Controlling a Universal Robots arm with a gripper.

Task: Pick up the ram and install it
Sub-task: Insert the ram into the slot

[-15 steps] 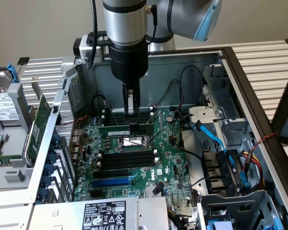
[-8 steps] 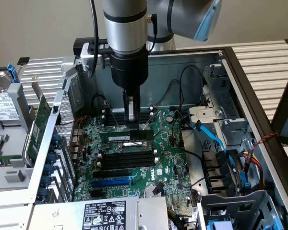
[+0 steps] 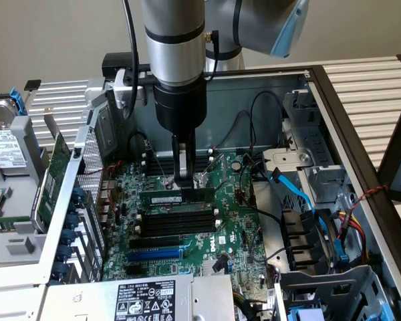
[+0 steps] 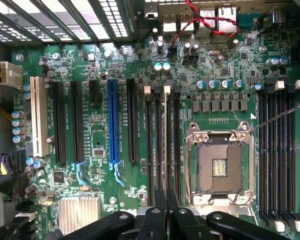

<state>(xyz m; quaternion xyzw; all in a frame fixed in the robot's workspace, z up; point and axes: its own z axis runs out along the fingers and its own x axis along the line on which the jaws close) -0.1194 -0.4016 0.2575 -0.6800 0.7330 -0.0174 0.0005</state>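
The ram (image 3: 177, 198), a narrow green stick with a small white sticker, stands upright on its long edge over the nearer bank of black memory slots (image 3: 177, 222) on the motherboard. My gripper (image 3: 183, 182) comes straight down from above and is shut on the ram's top edge near its middle. I cannot tell how deep the ram sits in the slot. In the wrist view the ram (image 4: 166, 150) appears edge-on as a thin strip running out from between my black fingers (image 4: 157, 212), in line with the slots beside the CPU socket (image 4: 220, 167).
A broader green expansion card (image 3: 53, 167) and a hard drive (image 3: 3, 150) lie outside the case at the exterior view's left. Blue cables (image 3: 297, 194) and drive bays crowd the exterior view's right. A blue card slot (image 3: 154, 254) and the power supply (image 3: 144, 301) lie nearer.
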